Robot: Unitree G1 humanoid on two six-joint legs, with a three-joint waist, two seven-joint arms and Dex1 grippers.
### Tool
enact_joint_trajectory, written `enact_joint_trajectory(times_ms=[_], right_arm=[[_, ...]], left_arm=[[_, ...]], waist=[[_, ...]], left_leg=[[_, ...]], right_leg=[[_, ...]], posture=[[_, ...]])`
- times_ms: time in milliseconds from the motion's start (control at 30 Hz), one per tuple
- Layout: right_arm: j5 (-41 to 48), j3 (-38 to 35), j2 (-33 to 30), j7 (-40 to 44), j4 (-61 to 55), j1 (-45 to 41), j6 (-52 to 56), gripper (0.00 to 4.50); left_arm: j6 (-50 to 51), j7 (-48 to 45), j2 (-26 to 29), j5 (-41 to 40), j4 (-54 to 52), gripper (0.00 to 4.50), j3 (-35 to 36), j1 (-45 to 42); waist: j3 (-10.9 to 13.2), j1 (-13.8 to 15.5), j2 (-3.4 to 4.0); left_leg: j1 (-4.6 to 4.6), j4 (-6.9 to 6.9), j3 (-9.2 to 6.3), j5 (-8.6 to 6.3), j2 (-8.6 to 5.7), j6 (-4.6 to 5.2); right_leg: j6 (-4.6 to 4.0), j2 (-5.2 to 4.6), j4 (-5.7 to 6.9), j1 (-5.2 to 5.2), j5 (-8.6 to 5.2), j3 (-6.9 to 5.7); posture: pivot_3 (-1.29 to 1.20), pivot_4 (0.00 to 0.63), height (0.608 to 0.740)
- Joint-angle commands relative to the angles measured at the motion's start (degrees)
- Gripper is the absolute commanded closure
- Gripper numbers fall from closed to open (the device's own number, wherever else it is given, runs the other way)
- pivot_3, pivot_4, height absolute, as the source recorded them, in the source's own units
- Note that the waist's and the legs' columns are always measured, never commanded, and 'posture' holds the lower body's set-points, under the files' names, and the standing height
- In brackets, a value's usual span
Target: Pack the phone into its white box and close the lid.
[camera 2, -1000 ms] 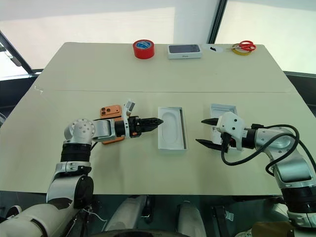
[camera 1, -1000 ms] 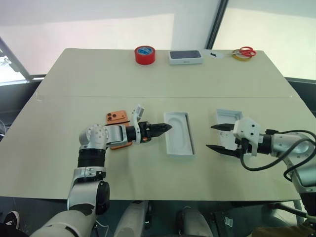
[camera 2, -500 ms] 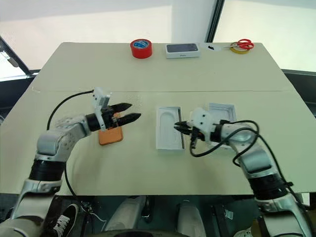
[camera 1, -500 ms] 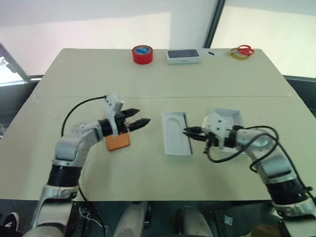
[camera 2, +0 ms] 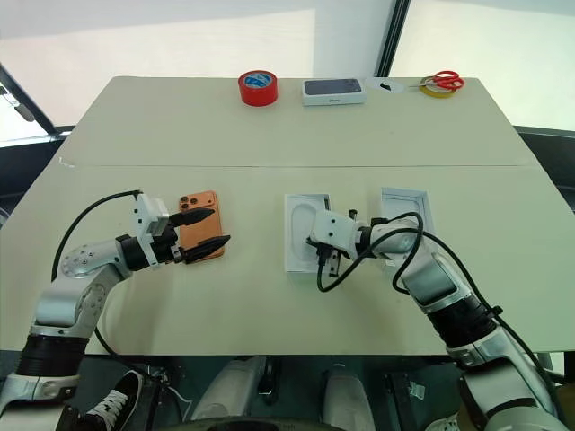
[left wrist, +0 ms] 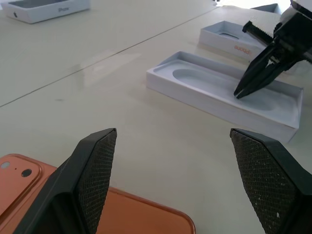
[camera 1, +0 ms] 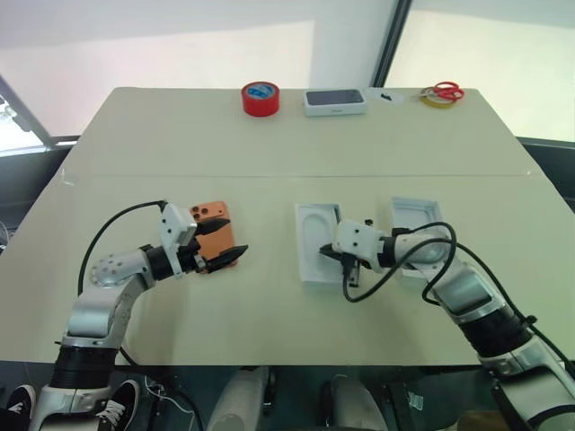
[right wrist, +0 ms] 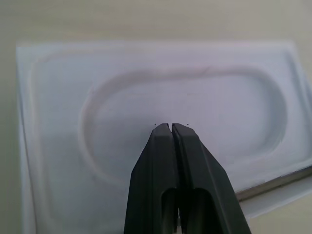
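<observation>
Orange phone [camera 2: 199, 236] under left gripper [camera 2: 209, 231]; right gripper [camera 2: 314, 245] over moulded insert [camera 2: 305, 235].

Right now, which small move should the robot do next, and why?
Probably bring the open left pincer onto the phone. The phone lies flat on the table just beside those fingers, not gripped, while the shut right pincer points into the moulded insert.

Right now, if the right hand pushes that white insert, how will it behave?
The insert looks like thin moulded material, so probably light and apt to slide on the smooth table. It lies flat and shallow, so tipping seems unlikely. The shut right hand is over its oval recess; thin walls may flex under pressure.
</observation>
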Motion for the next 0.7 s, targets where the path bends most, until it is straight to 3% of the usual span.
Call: enact_joint_trajectory(times_ms=[33,233,400,600,700], right_arm=[[-0.4,-0.6,-0.2,0.4,-0.6,0.3,0.2,4.4],[0.4,-2.2,-1.3,1.0,-4.7,0.6,2.8,4.4],[2.8,-3.3,1.5,0.0,-7.1,-0.4,6.1,4.4],[0.1,-2.5,5.3,-4.8,-3.2,-1.6,4.0,4.4],[0.7,-3.4,7.7,-6.6,-1.9,-2.8,3.7,4.4]], left_arm=[[-0.7,0.5,-0.2,-0.7,-1.4,0.58,0.9,0.0],[0.1,0.7,-0.7,-1.4,-1.0,0.58,1.0,-0.7],[0.6,0.8,-0.7,-1.2,0.1,0.58,0.9,-1.7],[10.4,2.6,-0.2,-5.8,-1.5,0.58,2.0,-2.8],[17.7,5.8,0.4,-9.8,-0.1,0.58,5.8,-4.4]], waist=[[0.0,0.0,0.0],[0.0,0.1,0.0],[0.0,0.0,0.0],[0.0,-0.2,0.0],[0.0,-0.3,0.0]], left_leg=[[0.02,0.0,-0.01,0.0,0.01,0.0],[0.01,0.04,-0.01,0.0,0.02,0.0],[0.02,0.05,-0.02,0.0,0.02,0.0],[0.01,0.05,-0.02,0.0,0.03,0.0],[0.02,0.06,-0.03,0.02,0.03,-0.01]], right_leg=[[0.0,0.0,0.04,0.0,0.0,0.0],[0.0,0.01,0.04,0.01,0.0,0.0],[0.0,0.02,0.05,0.01,0.0,0.0],[0.01,0.04,0.06,0.01,0.0,0.0],[0.02,0.08,0.08,0.01,0.01,0.0]], posture=[[0.0,0.15,0.738],[0.0,0.15,0.738],[0.0,0.15,0.738],[0.0,0.15,0.738],[0.0,0.15,0.738]])
